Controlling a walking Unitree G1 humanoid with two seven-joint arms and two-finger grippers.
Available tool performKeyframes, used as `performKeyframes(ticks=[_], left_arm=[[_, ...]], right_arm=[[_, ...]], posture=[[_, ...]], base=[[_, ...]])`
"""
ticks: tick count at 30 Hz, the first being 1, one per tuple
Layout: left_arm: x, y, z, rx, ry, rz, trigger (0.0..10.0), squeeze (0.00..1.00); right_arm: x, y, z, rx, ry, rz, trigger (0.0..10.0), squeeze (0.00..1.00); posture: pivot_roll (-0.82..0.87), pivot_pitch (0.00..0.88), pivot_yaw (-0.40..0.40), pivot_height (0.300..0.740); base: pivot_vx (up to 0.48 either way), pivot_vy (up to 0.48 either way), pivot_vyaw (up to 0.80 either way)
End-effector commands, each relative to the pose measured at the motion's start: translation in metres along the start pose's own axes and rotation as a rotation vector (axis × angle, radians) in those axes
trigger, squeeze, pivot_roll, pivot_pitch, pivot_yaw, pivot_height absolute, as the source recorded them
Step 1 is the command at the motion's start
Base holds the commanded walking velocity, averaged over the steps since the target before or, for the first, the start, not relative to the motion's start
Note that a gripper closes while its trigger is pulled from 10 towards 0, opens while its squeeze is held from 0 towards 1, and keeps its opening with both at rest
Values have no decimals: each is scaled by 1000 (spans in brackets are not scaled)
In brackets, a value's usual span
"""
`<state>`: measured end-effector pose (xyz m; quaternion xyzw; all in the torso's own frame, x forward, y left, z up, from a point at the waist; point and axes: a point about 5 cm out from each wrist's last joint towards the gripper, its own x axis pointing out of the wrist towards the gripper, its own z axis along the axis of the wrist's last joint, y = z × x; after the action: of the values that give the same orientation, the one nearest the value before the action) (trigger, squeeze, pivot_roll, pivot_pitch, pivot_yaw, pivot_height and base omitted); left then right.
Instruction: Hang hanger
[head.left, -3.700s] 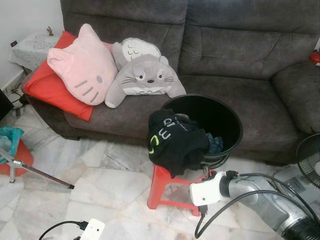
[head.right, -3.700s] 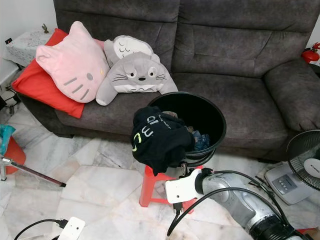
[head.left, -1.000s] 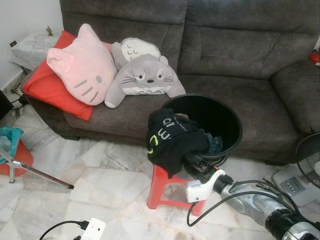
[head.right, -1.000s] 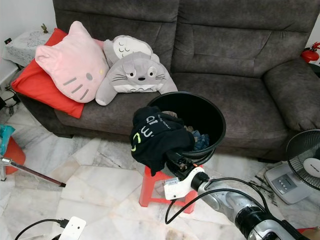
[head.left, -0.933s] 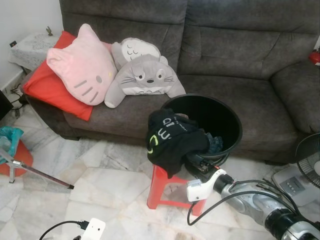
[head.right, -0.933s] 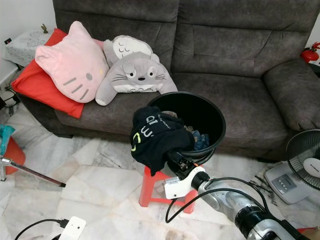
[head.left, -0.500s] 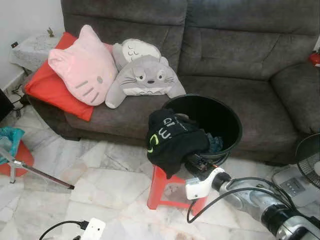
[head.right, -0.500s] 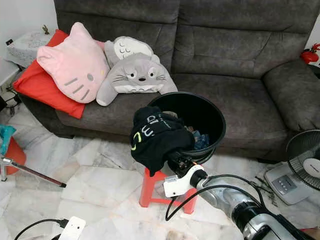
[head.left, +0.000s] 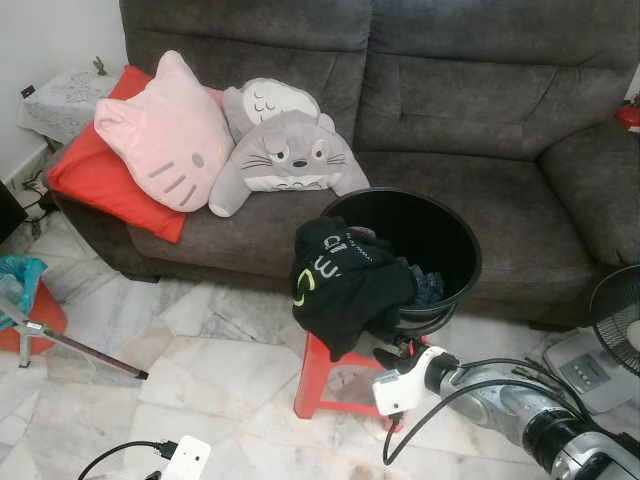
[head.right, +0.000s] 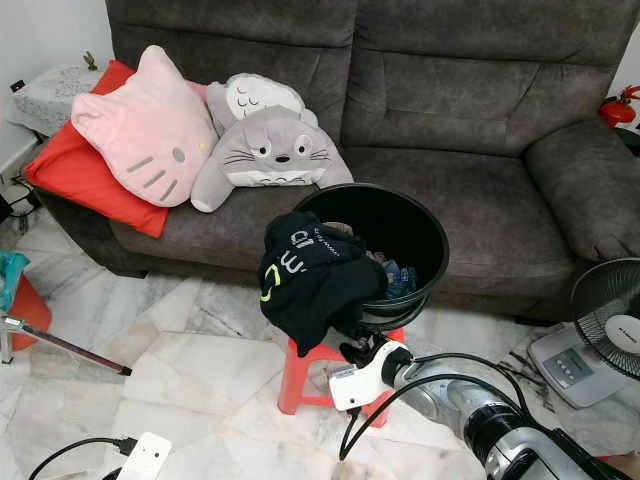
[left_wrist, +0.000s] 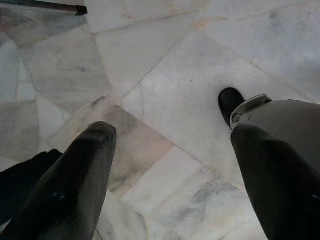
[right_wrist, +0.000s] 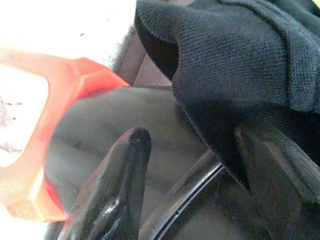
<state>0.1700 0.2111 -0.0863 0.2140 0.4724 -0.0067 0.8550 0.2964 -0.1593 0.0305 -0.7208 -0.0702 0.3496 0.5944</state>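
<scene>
Black bucket (head.left: 440, 240) – red stool (head.left: 318, 375), black shirt (head.left: 345, 285) – white-green print, pink cushion (head.left: 165, 130)

You see a matt knitted black garment (right_wrist: 235, 65) draped over a glossy black plastic bucket (head.left: 455, 235), which stands on a smooth red plastic stool (head.left: 320, 370). The floor (left_wrist: 200, 65) is polished marble; the sofa (head.left: 480, 100) is coarse grey fabric.

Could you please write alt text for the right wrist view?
The right pincer, open, reaches under a black garment hanging over the rim of a black bucket. The bucket sits on a red stool.
</scene>
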Motion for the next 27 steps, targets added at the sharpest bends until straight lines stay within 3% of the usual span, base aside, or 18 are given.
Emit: performKeyframes(ticks=[1,6,17,27], left_arm=[[0,-2,-1,3,4,2,10000,0],[0,-3,-1,1,4,7,10000,0],[-1,-3,-3,2,12,9,10000,0],[-1,-2,-4,6,16,13,10000,0]], right_arm=[[-1,-4,-5,-25,7,-3,10000,0],[-2,-13,-13,-116,10,-40,10000,0],[-4,-14,-10,-181,-63,-46,10000,0],[-1,-31,-5,-234,-131,-111,10000,0]], posture=[[53,54,-43,736],[48,54,-44,736],[47,56,-43,736],[46,65,-42,736]], base=[[0,0,0],[0,0,0],[0,0,0],[0,0,0]])
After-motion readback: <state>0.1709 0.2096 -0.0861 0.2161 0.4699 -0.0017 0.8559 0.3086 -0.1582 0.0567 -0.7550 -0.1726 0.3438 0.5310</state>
